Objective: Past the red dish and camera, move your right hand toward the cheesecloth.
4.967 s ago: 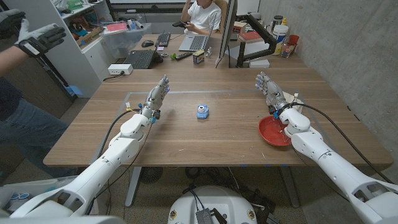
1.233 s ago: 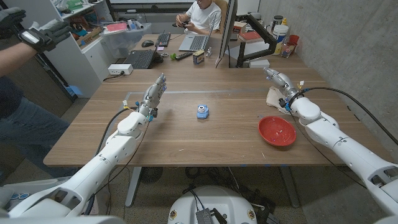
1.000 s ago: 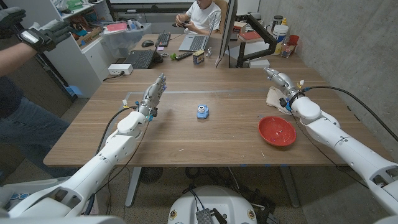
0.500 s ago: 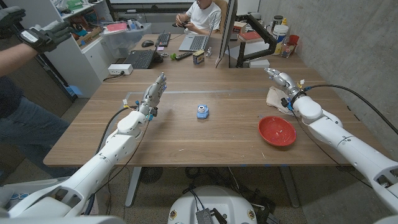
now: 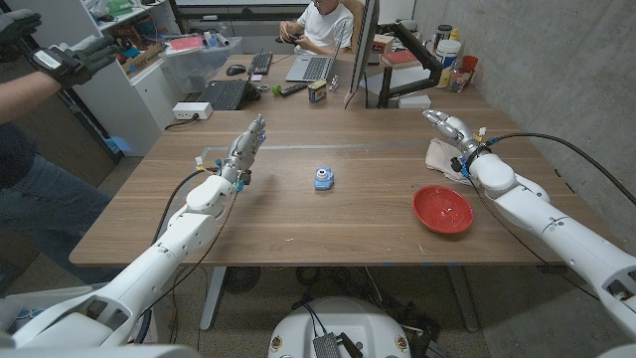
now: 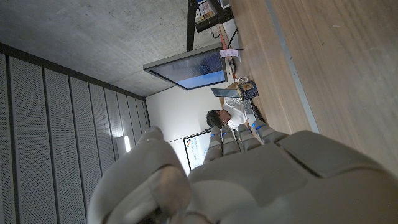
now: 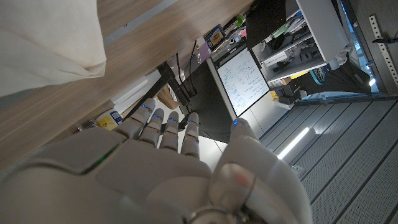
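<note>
A cream cheesecloth lies crumpled on the table's right side, and its pale folds show close ahead in the right wrist view. My right hand hovers over the cloth's far edge, fingers straight and apart, holding nothing. The red dish sits nearer than the cloth, behind the hand. A small blue camera stands at the table's middle. My left hand stays raised over the left side, fingers extended, empty.
A monitor, laptops and clutter line the far desk, where a person sits. Another person's gloved hands show at the far left. A concrete wall runs along the right.
My right hand has stayed almost still over the cheesecloth in the last second; five seconds ago it was back by the red dish. The left arm has barely moved.
</note>
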Controlling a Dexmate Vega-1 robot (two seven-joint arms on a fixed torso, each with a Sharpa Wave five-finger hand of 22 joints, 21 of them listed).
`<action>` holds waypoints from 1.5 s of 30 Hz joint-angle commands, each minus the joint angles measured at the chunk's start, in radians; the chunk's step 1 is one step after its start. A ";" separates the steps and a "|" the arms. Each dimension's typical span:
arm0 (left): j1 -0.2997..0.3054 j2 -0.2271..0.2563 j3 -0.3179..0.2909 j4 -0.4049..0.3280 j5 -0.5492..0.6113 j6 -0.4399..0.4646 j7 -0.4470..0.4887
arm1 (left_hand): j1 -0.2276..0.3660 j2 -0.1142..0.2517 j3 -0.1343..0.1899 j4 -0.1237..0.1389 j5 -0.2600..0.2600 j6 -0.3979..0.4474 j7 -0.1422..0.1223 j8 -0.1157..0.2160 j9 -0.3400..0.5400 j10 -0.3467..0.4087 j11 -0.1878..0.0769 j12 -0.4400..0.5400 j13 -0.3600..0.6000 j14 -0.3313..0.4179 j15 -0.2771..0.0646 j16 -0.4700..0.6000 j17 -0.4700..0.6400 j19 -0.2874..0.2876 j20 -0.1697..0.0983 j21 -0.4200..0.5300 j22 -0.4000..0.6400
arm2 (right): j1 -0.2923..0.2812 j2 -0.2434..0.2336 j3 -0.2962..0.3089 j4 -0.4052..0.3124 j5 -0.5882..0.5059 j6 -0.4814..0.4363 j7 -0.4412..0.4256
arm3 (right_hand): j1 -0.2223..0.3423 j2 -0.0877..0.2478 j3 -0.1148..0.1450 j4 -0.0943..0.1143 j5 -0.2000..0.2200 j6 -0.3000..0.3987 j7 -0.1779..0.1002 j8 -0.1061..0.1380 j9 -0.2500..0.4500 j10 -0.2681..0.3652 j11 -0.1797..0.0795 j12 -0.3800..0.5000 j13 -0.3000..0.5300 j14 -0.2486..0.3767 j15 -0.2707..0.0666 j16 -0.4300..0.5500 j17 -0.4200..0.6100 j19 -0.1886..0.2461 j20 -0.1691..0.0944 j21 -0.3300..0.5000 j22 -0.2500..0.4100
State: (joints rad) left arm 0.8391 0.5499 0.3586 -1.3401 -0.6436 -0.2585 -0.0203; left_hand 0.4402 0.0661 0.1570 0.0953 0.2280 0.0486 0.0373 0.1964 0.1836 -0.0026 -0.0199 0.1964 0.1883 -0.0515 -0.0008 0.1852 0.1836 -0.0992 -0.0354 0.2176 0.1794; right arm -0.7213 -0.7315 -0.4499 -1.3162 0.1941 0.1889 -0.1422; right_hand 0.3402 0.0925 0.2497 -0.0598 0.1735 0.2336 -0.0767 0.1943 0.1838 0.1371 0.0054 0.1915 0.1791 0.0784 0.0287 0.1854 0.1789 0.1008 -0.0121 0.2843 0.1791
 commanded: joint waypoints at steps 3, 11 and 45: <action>-0.007 0.002 0.005 -0.003 0.007 0.008 -0.002 | 0.003 0.011 -0.004 -0.003 -0.003 0.012 0.002 0.006 0.004 0.003 -0.007 0.008 0.002 -0.007 -0.001 0.003 0.002 -0.006 -0.002 -0.003 0.001 | 0.001 -0.012 -0.007 -0.004 -0.030 -0.022 -0.016 | 0.012 -0.004 -0.001 -0.008 0.003 0.009 0.000 0.003 0.003 -0.001 -0.007 0.004 0.003 -0.005 0.003 -0.003 0.004 -0.014 0.005 -0.017 0.004; -0.009 0.006 0.007 -0.008 0.015 0.011 0.001 | 0.004 0.012 -0.005 -0.004 -0.003 0.016 0.002 0.007 0.004 0.007 -0.008 0.009 0.002 -0.009 -0.003 0.003 0.002 -0.007 -0.001 -0.004 0.002 | 0.003 -0.023 -0.012 -0.012 -0.043 -0.043 -0.014 | 0.011 -0.003 -0.003 -0.010 0.002 0.019 -0.001 0.005 0.003 0.004 -0.007 0.008 0.003 -0.016 0.004 -0.004 0.005 -0.035 0.011 -0.030 0.004; 0.009 0.021 0.002 -0.037 0.017 0.017 0.011 | 0.005 0.015 -0.008 -0.004 -0.004 0.024 -0.001 0.008 0.004 0.016 -0.012 0.011 0.002 -0.012 -0.004 0.003 0.002 -0.010 0.013 -0.008 0.002 | 0.009 -0.068 -0.040 -0.066 -0.121 -0.165 -0.034 | 0.013 0.002 -0.009 -0.021 0.002 0.019 -0.015 -0.001 0.003 -0.005 -0.028 0.011 0.003 -0.046 0.043 -0.001 0.005 -0.123 0.086 -0.078 0.007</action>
State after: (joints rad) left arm 0.8426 0.5669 0.3637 -1.3691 -0.6275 -0.2433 -0.0136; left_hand 0.4454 0.0713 0.1528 0.0911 0.2255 0.0680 0.0355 0.2003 0.1835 0.0137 -0.0287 0.2003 0.1883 -0.0558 -0.0053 0.1852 0.1836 -0.1043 -0.0303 0.2107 0.1791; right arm -0.7210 -0.7818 -0.4731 -1.3667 0.1107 0.0664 -0.1732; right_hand 0.3496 0.0936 0.2416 -0.0758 0.1735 0.2522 -0.0875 0.1944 0.1836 0.1302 -0.0199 0.1934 0.1789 0.0321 0.0645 0.1808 0.1789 -0.0225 0.0646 0.2068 0.1841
